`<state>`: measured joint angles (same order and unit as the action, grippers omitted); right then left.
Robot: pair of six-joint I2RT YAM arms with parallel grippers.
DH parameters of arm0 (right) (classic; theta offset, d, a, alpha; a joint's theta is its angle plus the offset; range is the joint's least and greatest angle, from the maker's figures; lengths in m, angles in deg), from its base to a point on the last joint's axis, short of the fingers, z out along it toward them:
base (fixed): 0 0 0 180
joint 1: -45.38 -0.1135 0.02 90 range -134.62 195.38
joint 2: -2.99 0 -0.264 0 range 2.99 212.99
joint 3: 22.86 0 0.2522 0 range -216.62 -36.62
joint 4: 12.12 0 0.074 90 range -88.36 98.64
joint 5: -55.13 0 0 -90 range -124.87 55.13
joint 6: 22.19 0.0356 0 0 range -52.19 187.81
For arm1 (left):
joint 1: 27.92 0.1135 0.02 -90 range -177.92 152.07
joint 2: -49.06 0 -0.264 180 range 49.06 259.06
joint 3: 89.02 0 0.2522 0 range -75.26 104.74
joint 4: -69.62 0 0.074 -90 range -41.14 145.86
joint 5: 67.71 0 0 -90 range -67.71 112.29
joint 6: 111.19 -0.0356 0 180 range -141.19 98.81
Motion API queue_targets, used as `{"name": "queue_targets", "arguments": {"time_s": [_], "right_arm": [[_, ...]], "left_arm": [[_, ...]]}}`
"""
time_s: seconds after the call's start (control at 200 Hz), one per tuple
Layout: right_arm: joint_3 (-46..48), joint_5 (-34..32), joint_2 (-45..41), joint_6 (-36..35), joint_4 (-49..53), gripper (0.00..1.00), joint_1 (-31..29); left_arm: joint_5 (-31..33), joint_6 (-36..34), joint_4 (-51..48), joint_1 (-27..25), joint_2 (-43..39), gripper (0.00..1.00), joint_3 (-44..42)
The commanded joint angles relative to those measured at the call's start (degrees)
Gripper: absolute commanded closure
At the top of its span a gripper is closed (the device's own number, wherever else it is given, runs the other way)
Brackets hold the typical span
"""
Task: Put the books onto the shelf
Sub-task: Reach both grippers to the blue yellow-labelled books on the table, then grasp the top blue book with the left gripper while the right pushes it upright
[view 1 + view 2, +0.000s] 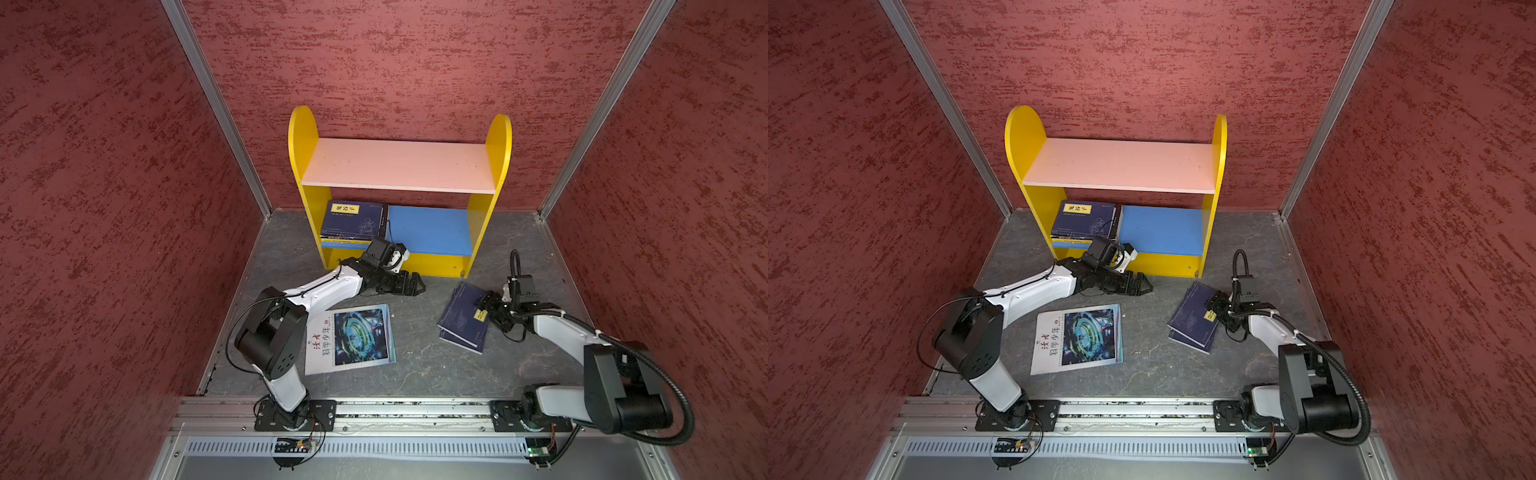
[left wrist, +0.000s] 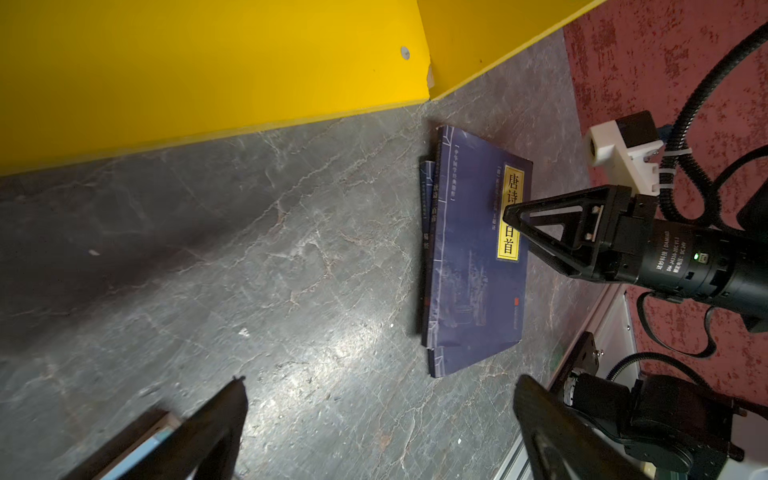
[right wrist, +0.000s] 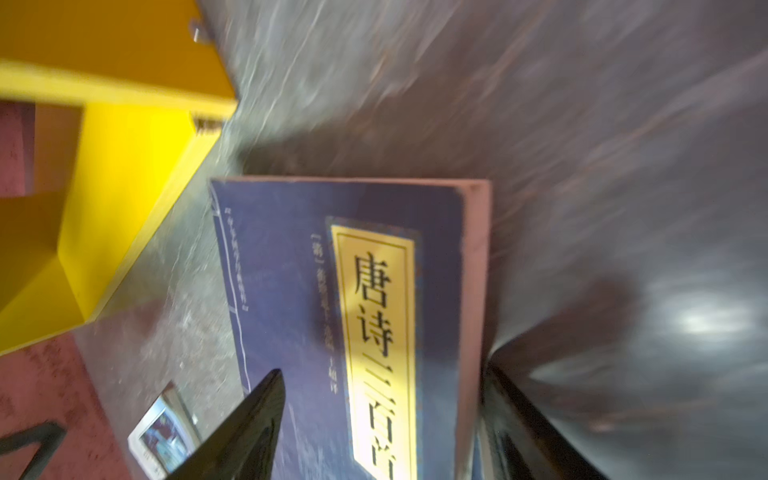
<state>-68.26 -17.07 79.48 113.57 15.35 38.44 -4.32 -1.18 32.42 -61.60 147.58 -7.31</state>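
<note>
Two navy books (image 1: 459, 316) stacked on floor (image 1: 424, 374), stacked magazines (image 1: 351, 338), left gripper (image 1: 417, 284) spread wide, right gripper (image 1: 484, 305) hold unclear

top views: high, looking down, whole scene | wrist views: low, close, share navy book (image 2: 478, 270)

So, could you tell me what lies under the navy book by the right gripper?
A second navy book lies under the top navy book, offset, with only its edges showing; its cover is hidden.
</note>
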Motion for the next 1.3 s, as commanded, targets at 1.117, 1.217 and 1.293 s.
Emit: {"name": "queue_targets", "arguments": {"time_s": [1.117,1.217,1.293], "right_arm": [[-21.3,8.8,27.8,-0.4,-7.2,0.42,-17.6],[-21.7,10.0,28.5,-0.3,-7.8,0.44,-17.9],[-21.8,10.0,29.2,-0.3,-7.6,0.45,-17.8]], "left_arm": [[-9.2,5.7,6.9,-0.6,9.0,0.12,3.6],[-10.4,7.7,9.0,-0.3,7.5,0.12,3.0],[-10.7,9.5,11.4,-0.2,5.6,0.13,1.9]]}}
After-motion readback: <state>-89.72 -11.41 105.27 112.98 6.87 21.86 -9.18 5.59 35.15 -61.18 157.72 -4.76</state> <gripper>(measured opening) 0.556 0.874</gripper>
